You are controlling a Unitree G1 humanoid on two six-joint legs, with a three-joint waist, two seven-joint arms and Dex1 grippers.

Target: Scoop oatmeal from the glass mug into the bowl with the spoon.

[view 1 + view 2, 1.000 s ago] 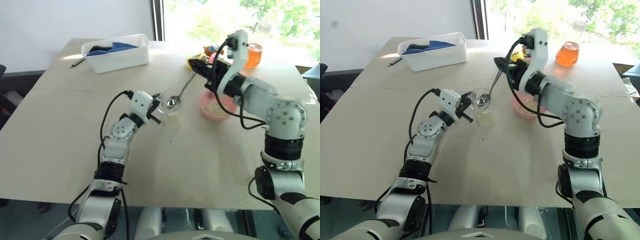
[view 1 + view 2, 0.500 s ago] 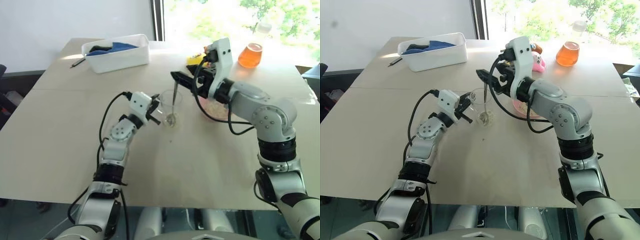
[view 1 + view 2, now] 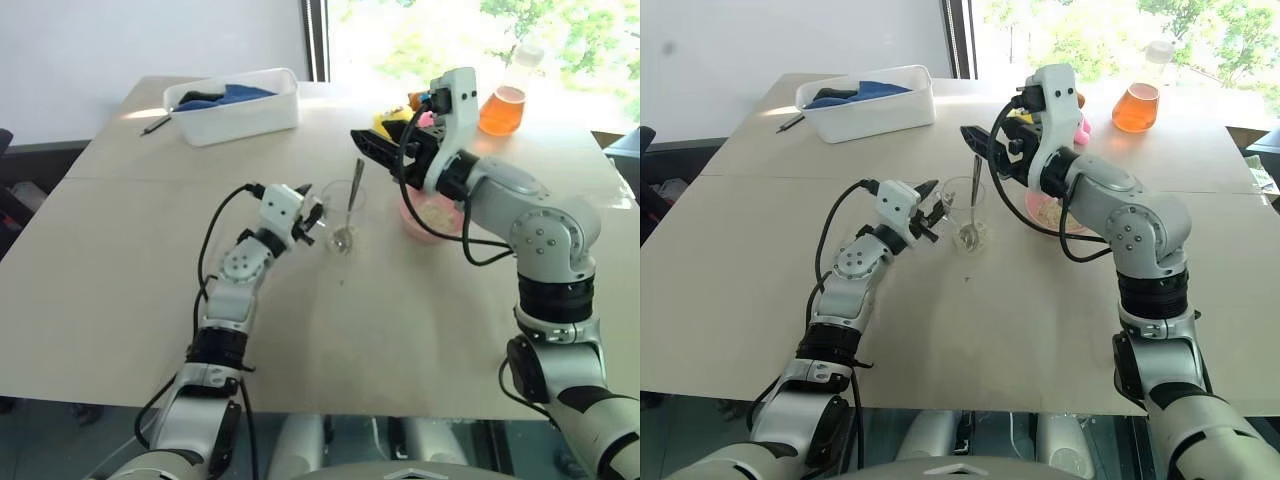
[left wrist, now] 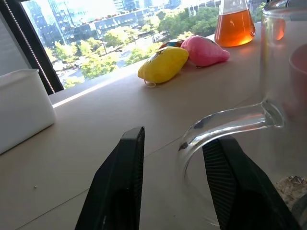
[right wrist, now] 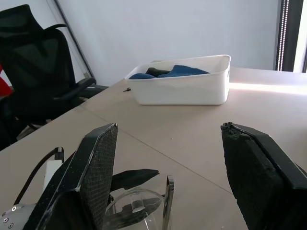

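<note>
The glass mug (image 3: 343, 212) stands on the table's middle with a little oatmeal (image 4: 291, 186) at its bottom. The spoon (image 3: 353, 195) stands in it, handle leaning on the rim, free of any grip. My left gripper (image 4: 175, 139) is open, its fingers (image 4: 122, 191) on either side of the mug's handle (image 4: 225, 120). Just above and behind the mug, my right gripper (image 5: 168, 129) hangs wide open, with the spoon's handle tip (image 5: 168, 201) below it. The pink bowl (image 3: 430, 228) sits right of the mug with oatmeal (image 3: 436, 210) inside.
A white tub (image 3: 235, 110) with blue cloth stands at the back left, a dark pen (image 3: 153, 125) beside it. A flask of orange liquid (image 3: 503, 105) and yellow (image 4: 163, 64) and pink (image 4: 204, 50) toys sit behind the bowl.
My right gripper carried the spoon over from the bowl, set it into the mug, let go and drew back a little. My left gripper has opened off the mug's handle.
</note>
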